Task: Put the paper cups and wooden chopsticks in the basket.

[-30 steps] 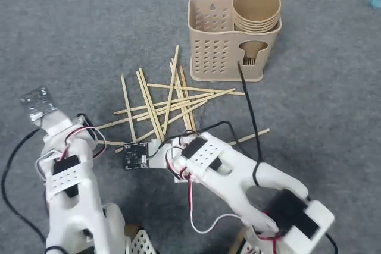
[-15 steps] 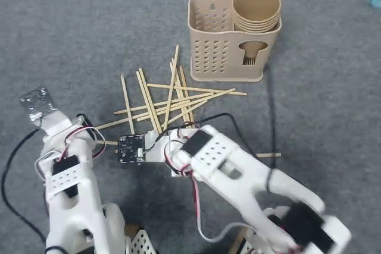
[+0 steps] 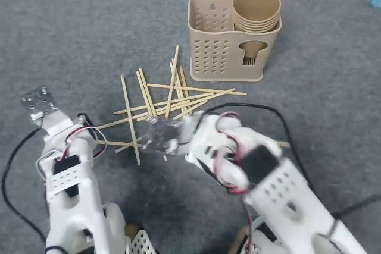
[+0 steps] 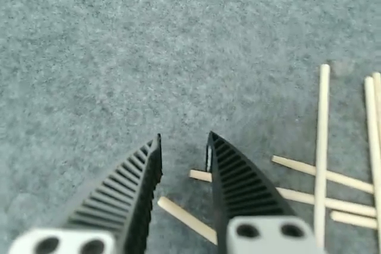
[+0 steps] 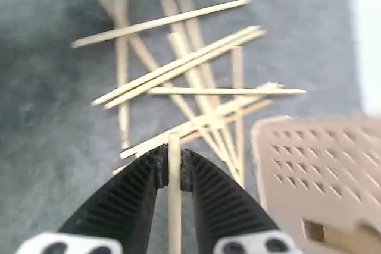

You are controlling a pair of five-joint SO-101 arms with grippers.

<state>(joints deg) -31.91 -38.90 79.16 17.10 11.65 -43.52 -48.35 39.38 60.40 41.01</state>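
On the grey mat [image 3: 71, 40] before the basket [image 3: 208, 57], the right gripper [image 5: 170, 157] has swung up and toward the loose chopsticks [image 3: 172, 99]. Half a second ago it sat lower, at the near edge of the pile. Its arm is now smeared with motion, and the black cable [image 3: 280, 120] has shifted over with it. The fingers are pinching one chopstick [image 5: 174, 206], which runs lengthwise between them, its tip pointing at the heap. A single stick that lay beside this arm now shows further right, half hidden behind it. The pile itself is essentially unchanged.

The left gripper [image 4: 183, 141] has not moved. Its fingers are spread above the mat, and stick ends lie beneath them.

The cups [image 3: 256, 7] stand stacked in the basket's right compartment, as before.
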